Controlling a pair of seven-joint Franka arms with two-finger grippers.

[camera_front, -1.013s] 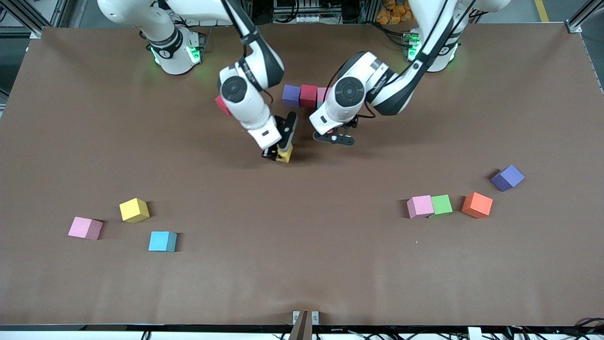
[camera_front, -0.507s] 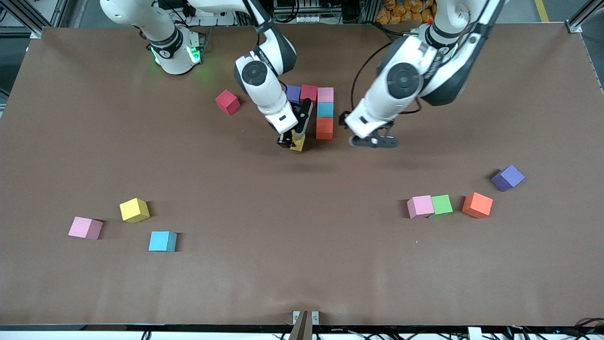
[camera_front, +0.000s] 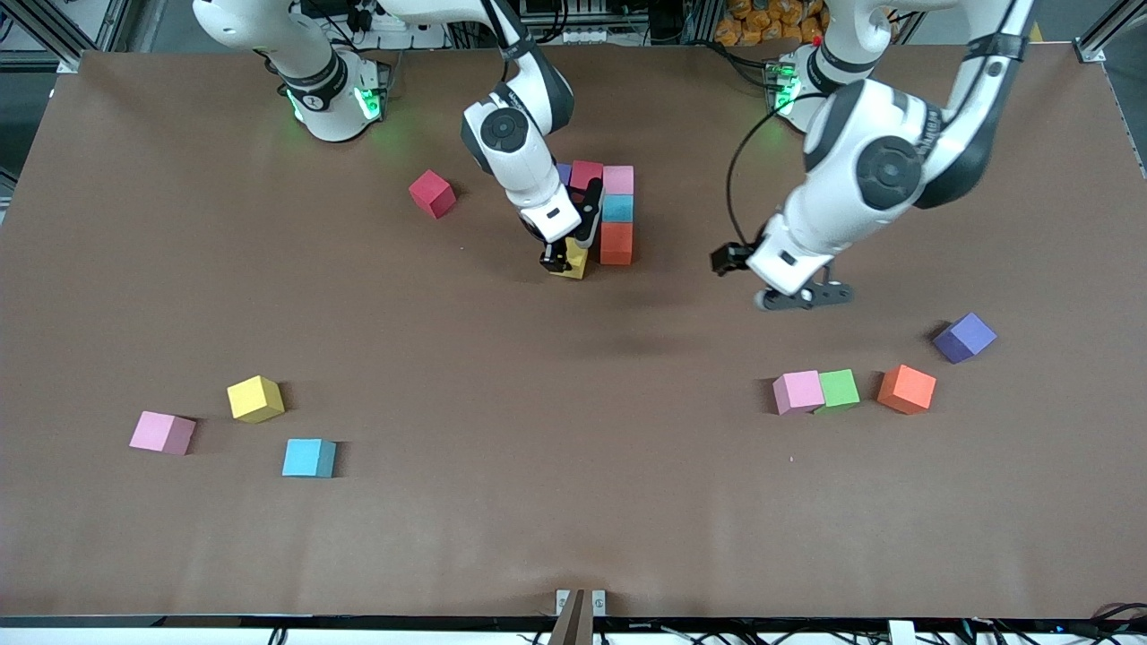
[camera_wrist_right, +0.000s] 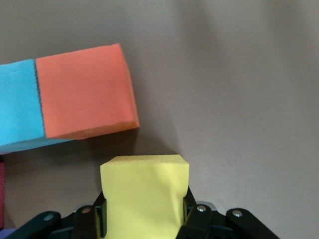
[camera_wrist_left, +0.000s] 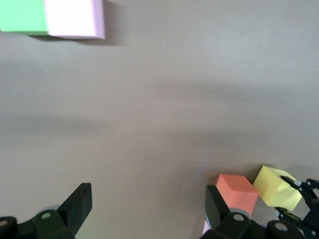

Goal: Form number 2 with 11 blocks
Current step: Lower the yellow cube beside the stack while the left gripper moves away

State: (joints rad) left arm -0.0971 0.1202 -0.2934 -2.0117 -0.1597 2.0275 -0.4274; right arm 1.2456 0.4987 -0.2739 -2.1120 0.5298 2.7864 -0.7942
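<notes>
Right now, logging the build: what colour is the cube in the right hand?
Yellow foam cube; right wrist view.

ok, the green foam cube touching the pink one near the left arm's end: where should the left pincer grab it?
Come from above the green foam cube. Close on its two faces nearer to and farther from the front camera: the pink foam cube blocks one of the others. The open left pincer hangs nearby, empty.

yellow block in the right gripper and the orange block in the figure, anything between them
Nothing. In the right wrist view, bare table shows between the yellow block held by the right gripper and the orange block.
</notes>
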